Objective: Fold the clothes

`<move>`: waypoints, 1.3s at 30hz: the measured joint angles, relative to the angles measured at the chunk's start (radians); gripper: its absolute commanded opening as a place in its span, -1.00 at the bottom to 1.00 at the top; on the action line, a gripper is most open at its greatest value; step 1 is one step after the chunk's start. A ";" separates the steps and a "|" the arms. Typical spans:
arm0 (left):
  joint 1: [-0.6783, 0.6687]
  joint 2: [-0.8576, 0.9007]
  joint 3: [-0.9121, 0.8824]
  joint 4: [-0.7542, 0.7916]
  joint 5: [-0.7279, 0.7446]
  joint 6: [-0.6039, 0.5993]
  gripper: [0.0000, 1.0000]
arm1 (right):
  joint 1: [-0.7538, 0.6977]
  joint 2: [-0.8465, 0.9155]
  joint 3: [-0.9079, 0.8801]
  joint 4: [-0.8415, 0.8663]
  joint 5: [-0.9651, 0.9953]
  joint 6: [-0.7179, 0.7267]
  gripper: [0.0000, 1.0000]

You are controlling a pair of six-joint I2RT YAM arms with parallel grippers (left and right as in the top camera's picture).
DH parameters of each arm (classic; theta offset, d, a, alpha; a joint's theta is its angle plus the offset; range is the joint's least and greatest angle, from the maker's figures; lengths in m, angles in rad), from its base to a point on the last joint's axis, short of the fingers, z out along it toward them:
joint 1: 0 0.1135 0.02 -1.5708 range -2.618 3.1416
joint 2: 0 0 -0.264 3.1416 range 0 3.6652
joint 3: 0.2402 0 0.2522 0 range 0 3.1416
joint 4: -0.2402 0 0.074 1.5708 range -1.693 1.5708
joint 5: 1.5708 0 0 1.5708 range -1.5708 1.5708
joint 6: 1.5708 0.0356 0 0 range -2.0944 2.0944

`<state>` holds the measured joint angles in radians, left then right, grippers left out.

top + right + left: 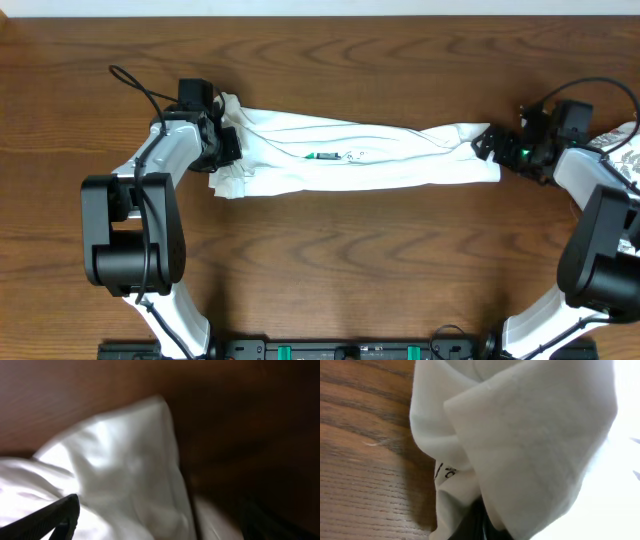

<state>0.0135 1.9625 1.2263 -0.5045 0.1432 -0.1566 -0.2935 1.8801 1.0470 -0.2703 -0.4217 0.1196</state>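
At the near edge of the wooden surface (330,260) the two arms rise from their mounts, the left arm (130,230) at the left and the right arm (600,250) at the right, both reaching toward the far half. Beyond a bare stretch of wood, the white T-shirt (360,160) lies pulled out into a long, narrow band running left to right between the two claws. Its small chest graphic (325,156) shows as a dark-green fleck left of the band's middle.

The left claw (225,140) sits at the band's left end, pinched closed on the bunched fabric. Its wrist view is filled with folds of white cloth (530,445) draped over it, and a few black marks (447,472) show on one lower layer.

The right claw (490,145) is at the band's right end with its jaws spread wide. One dark finger (52,517) stands well apart from the other, and the shirt's corner (125,480) lies loose on the wood between them.

Past the right arm, at the right edge, lies a white cloth printed with grey leaves (628,150).
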 measured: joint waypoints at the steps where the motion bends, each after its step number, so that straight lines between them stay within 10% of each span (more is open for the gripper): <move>1: 0.001 0.000 0.001 -0.001 0.004 0.000 -0.78 | 0.000 0.008 0.001 0.013 -0.016 -0.004 0.93; 25: 0.006 0.003 0.010 -0.027 0.030 0.004 -0.66 | -0.004 0.077 0.051 -0.097 -0.206 -0.189 0.31; 35: 0.006 0.003 0.010 -0.027 0.030 0.004 -0.66 | -0.006 0.105 0.033 -0.095 -0.245 -0.217 -0.97; 39: 0.006 0.003 0.010 -0.027 0.030 0.004 -0.67 | -0.015 0.101 0.031 -0.112 -0.234 -0.181 -0.97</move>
<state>0.0196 1.9656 1.2358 -0.5320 0.1730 -0.1524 -0.3088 1.9808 1.0775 -0.3820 -0.6559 -0.0612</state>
